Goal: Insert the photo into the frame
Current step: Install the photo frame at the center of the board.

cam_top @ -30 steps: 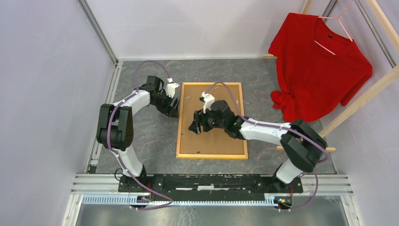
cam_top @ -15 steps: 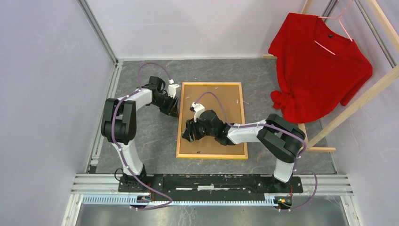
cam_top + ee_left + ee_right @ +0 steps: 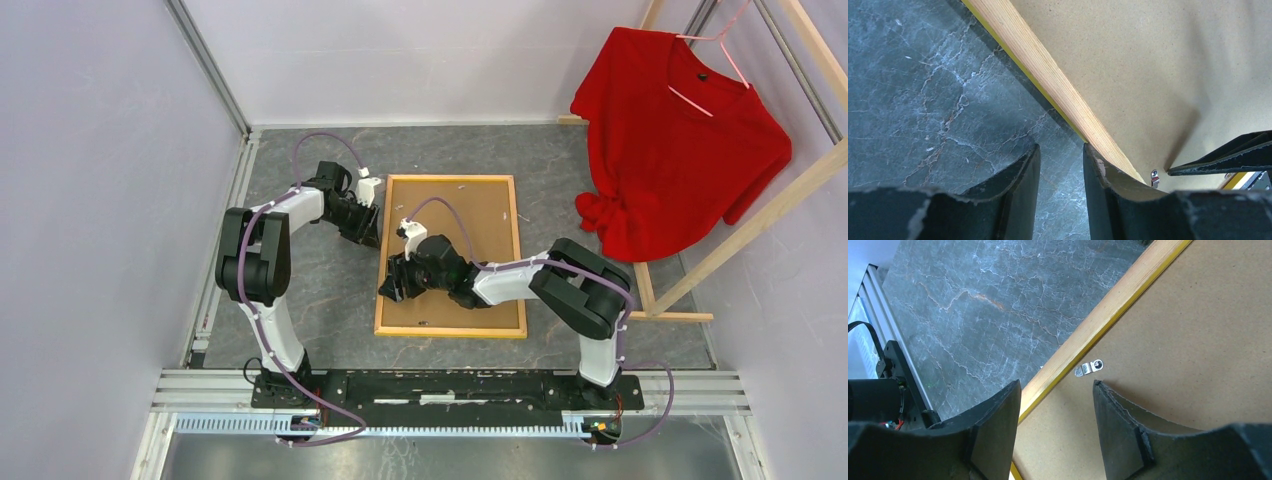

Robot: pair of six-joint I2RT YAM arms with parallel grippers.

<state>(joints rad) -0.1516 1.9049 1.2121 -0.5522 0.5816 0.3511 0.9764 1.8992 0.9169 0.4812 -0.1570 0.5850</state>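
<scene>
Evidently the frame (image 3: 450, 330) is laid face down in the middle of the overhead view, on the grey bench (image 3: 300, 290). Pale wood is shown on its back, and a thin yellow line is seen along its outer edge. Its opening is filled by a brown backing panel (image 3: 490, 215), pinned by a small metal clip (image 3: 1089, 368). The photo is not seen in any view. The frame is judged stiff, fairly light and apt to slide on the smooth bench; it is best taken by a rail, not by the thin panel. The left end effector (image 3: 365, 225) is held at the upper left rail with fingers a little apart and nothing between them. The right end effector (image 3: 392, 288) is poised over the lower left rail, beside the clip, fingers spread and empty.
</scene>
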